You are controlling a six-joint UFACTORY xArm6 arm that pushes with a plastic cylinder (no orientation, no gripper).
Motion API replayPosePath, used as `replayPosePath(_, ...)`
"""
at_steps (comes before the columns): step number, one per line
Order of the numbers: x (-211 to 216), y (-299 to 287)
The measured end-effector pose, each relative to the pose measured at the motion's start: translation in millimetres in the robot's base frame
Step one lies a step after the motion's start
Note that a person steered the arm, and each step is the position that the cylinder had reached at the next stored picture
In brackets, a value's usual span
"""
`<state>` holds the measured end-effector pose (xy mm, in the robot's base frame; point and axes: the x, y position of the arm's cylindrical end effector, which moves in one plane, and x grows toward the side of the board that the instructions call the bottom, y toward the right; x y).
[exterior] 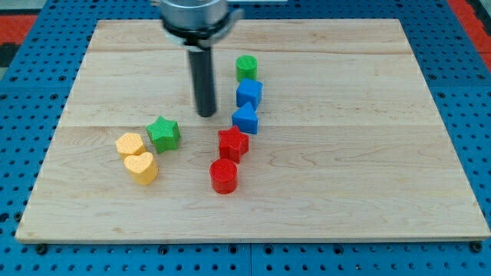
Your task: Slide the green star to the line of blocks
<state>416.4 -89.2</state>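
The green star [164, 133] lies on the wooden board [345, 153], left of centre. A line of blocks runs down the middle: a green cylinder [246, 67], a blue cube [248, 93], a blue triangular block [245, 119], a red star [232, 143] and a red cylinder [224, 176]. My tip [206, 114] stands up and to the right of the green star, apart from it, and just left of the blue blocks.
A yellow hexagonal block [130, 144] and a yellow heart [142, 167] lie just below and left of the green star. The board rests on a blue pegboard table [468, 92].
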Motion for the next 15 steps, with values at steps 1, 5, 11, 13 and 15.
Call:
replayPosePath(1, 3.5, -29.5)
replayPosePath(5, 74.2, -42.7)
replayPosePath(11, 3.3, -9.4)
replayPosePath(13, 13.6, 26.5)
replayPosePath(15, -52.1, 25.6)
